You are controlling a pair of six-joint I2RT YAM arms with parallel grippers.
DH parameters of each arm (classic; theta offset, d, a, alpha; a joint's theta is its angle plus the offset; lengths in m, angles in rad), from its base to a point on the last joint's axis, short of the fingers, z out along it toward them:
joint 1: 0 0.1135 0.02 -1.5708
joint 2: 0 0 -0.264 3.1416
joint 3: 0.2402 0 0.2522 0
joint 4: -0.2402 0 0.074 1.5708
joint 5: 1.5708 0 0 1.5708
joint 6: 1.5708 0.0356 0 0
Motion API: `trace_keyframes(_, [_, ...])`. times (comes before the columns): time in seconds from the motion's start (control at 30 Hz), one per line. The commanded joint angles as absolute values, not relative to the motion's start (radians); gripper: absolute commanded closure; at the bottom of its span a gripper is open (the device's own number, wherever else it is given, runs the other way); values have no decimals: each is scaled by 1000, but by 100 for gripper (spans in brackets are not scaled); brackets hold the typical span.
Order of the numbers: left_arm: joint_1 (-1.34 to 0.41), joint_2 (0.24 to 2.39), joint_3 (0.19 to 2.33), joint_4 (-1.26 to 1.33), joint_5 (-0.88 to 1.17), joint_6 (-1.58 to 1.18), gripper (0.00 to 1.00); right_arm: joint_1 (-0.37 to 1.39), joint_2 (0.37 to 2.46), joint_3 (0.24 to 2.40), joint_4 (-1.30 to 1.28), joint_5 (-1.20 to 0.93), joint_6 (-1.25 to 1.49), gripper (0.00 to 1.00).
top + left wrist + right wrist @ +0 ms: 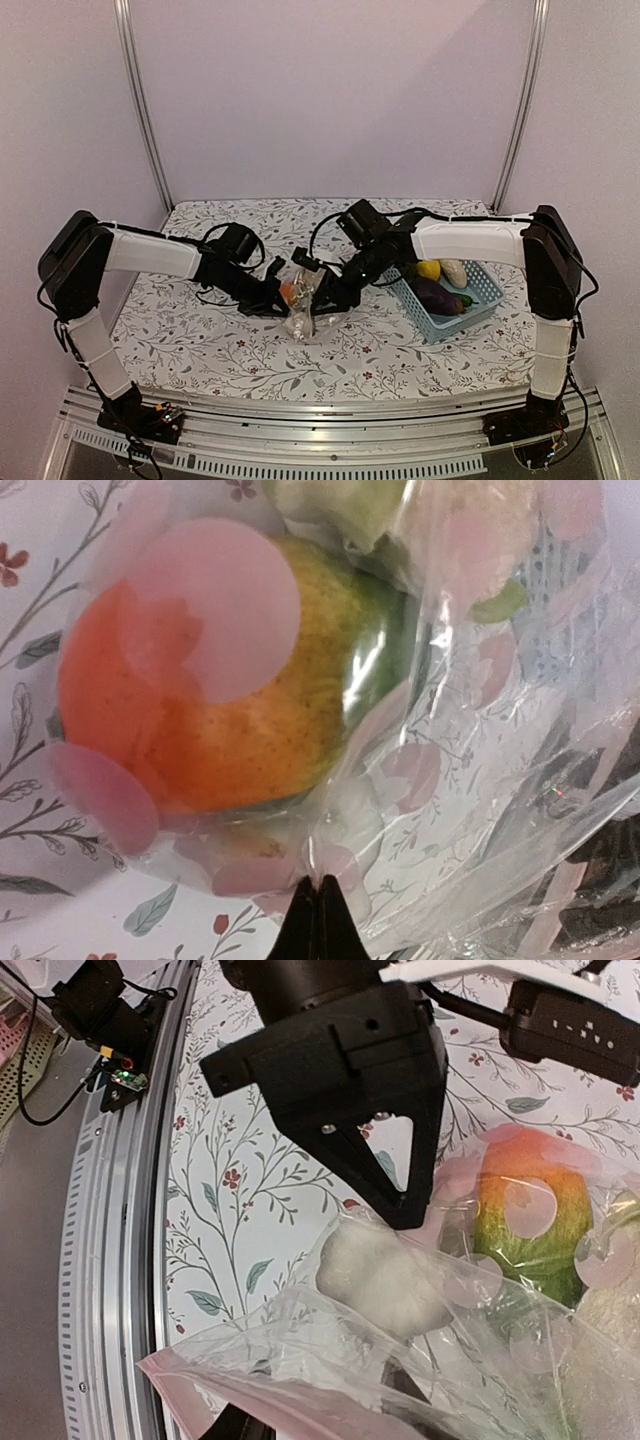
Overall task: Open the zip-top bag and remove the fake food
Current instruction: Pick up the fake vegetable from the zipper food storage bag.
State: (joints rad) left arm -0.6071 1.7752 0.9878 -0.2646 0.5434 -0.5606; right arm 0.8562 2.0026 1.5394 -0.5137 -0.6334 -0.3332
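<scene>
The zip-top bag [303, 303] lies crumpled mid-table between my two grippers. My left gripper [320, 885] is shut, pinching a fold of the clear film [480, 780] just below an orange-and-green toy fruit [220, 690] inside the bag. In the right wrist view that fruit [530, 1210] and a white piece [385, 1280] show through the plastic. My right gripper [310, 1390] sits at the bag's pink zip edge [250, 1380]; its dark fingers [401, 1385] stand apart behind the film, and whether they press on anything is hidden. More fake food [438, 293] lies in the basket.
A light-blue slotted basket [487, 285] stands at the right, holding yellow, purple, white and green pieces. The table has a floral cloth [200, 340]. A metal rail [330, 425] runs along the near edge, and the left gripper's black body [340, 1060] hangs close above the bag.
</scene>
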Motion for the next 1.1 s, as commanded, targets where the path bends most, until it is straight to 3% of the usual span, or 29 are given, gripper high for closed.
trace_keyframes(0.0, [-620,1758,961,-245,546,-565,100,841,2029,1518,-570,-501,-402,67])
trace_keyframes(0.2, [-620,1749,944,-224,553,-572,100,838,2046,1535,-595,-447,-449,73])
trace_keyframes(0.53, [-615,1789,934,-157,604,-603,100,885,2183,1639,-608,-409,-538,73])
trace_keyframes(0.83, [-616,1791,915,-147,611,-608,100,896,2199,1662,-616,-589,-558,56])
trace_keyframes(1.07, [-616,1804,917,-151,612,-607,100,906,2297,1753,-632,-369,-480,49])
